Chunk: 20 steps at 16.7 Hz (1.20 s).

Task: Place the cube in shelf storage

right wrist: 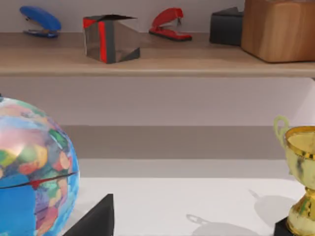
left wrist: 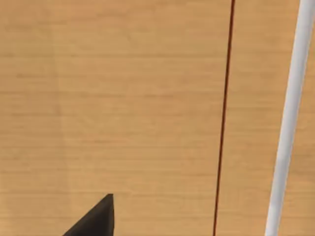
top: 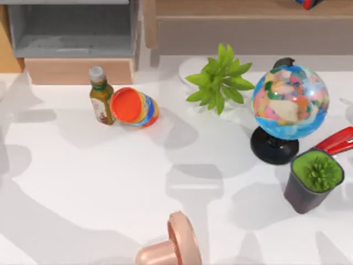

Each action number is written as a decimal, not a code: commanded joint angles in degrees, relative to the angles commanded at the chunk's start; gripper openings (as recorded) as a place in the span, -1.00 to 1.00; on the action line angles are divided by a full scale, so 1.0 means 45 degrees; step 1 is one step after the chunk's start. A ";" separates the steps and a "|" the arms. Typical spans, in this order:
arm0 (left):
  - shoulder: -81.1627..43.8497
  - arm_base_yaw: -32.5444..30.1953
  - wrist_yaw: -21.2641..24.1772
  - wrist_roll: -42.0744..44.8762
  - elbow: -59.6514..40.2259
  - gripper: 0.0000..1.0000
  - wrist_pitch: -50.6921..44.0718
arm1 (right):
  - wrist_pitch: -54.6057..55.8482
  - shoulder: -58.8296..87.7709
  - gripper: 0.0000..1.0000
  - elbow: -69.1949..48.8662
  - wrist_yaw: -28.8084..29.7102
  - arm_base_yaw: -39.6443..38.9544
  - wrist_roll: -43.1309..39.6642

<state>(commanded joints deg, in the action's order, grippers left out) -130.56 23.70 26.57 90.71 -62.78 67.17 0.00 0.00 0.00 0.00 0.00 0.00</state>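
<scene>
**Top view.** The shelf [top: 248, 34] runs along the back of the table [top: 83, 182] at the right, its brown front facing forward. A grey compartment [top: 71, 27] sits at the back left. In front of the shelf stand a leafy plant [top: 219, 80] and a globe [top: 289, 102]. A red stapler [top: 336, 141] and a dark pot of greenery [top: 314, 179] are near the right edge. A bottle [top: 101, 96] touches an orange-lidded tub [top: 134, 106] lying on its side at the left.

**Left wrist view.** The left claw [left wrist: 93, 220] hangs over plain light wood, away from the work and seemingly parked. I cannot tell whether it is apart or together.

**Right wrist view.** The right claw [right wrist: 93, 220] is low, just beside the globe [right wrist: 34, 167] and facing the shelf [right wrist: 197, 61]. Its state cannot be told either. On the board a tilted grey-and-red block [right wrist: 109, 38] stands between a blue stapler [right wrist: 40, 19] and a second red stapler [right wrist: 170, 23]. A wooden box [right wrist: 278, 29] is further along and a gold trophy [right wrist: 300, 182] is on the table. No grid of squares can be made out on the block, so I cannot say it is the cube or where the cube lies.

To do this step well, the arm should probably first confirm where the cube is. If the cube is in hand, it should be lifted clear over the globe and set flat in a bare stretch of board. If it is already shelved, the arm should back straight out between the globe and the trophy.
</scene>
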 joint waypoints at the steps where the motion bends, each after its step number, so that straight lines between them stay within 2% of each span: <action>1: -0.0014 -0.0001 -0.0013 0.0004 -0.0045 1.00 -0.0013 | 0.0000 0.0000 1.00 0.0000 0.0000 0.0000 0.0000; 7: -0.0645 -0.0232 -0.0271 0.0008 -0.1380 1.00 -0.0666 | 0.0000 0.0000 1.00 0.0000 0.0000 0.0000 0.0000; 11: -0.0708 -0.0257 -0.0297 0.0008 -0.1514 1.00 -0.0735 | 0.0000 0.0000 1.00 0.0000 0.0000 0.0000 0.0000; 20: -0.0708 -0.0257 -0.0297 0.0008 -0.1514 -0.36 -0.0735 | 0.0000 0.0000 1.00 0.0000 0.0000 0.0000 0.0000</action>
<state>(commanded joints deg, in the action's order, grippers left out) -133.75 22.54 25.23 90.74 -69.59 63.86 0.00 0.00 0.00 0.00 0.00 0.00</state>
